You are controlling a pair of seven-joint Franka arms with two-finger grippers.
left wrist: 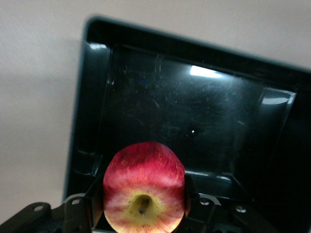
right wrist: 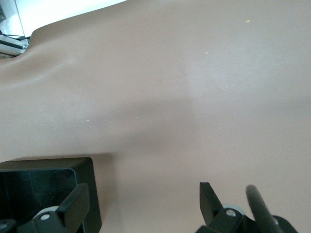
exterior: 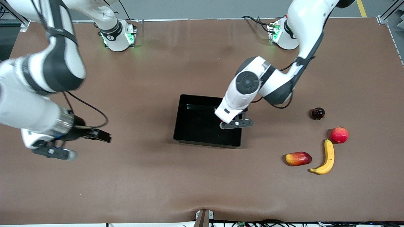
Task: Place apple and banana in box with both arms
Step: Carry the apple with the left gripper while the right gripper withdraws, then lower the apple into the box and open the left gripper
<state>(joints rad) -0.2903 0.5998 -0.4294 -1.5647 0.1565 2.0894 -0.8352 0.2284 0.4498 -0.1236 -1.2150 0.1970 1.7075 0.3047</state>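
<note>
Apple (left wrist: 144,191) sits clamped between the fingers of my left gripper (exterior: 236,123), stem dimple facing the wrist camera, and I hold it up over the box (exterior: 189,135) at that tray's end toward my left arm's base. The black box lies mid-table, with nothing showing on the glossy floor that I can see. My right gripper (exterior: 53,152) hangs over bare brown table (exterior: 157,189) out toward my right arm's end, at about nine o'clock from the box, fingers (right wrist: 73,206) spread wide with nothing between them. Banana (exterior: 327,157) lies on the table at about four o'clock from the box, with a red-and-yellow mango-like fruit (exterior: 298,158) just beside it, a round pinkish-red fruit (exterior: 339,135) near its upper tip, and a small dark fruit (exterior: 317,113) farther from the camera.
</note>
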